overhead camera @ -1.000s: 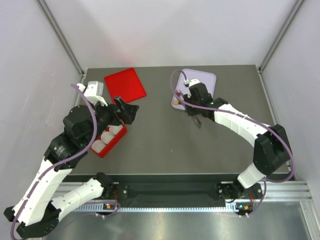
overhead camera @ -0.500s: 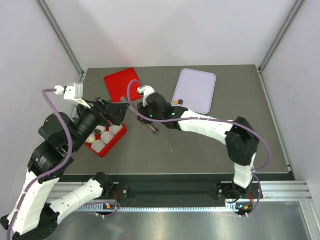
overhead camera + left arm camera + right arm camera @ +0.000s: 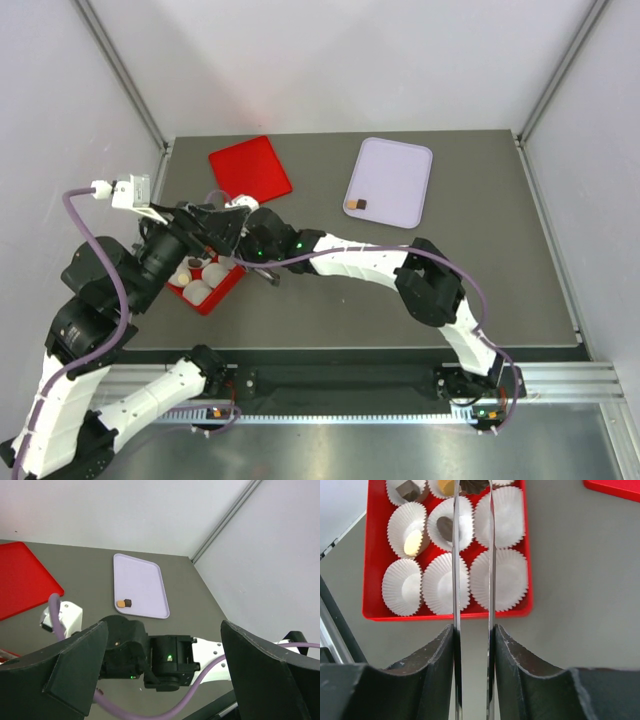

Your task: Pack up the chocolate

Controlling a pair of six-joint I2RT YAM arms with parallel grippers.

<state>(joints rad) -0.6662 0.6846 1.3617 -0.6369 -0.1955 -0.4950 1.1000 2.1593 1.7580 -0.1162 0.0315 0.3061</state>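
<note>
My right gripper is shut on a dark chocolate, pinched between the tips of its thin blades. In the right wrist view those tips line up with the far row of the red box, where white paper cups hold a dark piece and a tan piece. Seen from above, the right gripper hangs by the box. My left gripper stands wide open and empty above the right wrist; from above the left gripper is just behind the box. A tan chocolate and a dark chocolate lie on the purple tray.
The flat red lid lies at the back left of the grey table. The right arm stretches across the middle of the table. Several cups in the box's near rows are empty, such as the cup at the near right.
The right arm has swung from the purple tray leftward across the table to the red box, carrying the dark piece. The left arm has pulled back and to the left, staying open.
</note>
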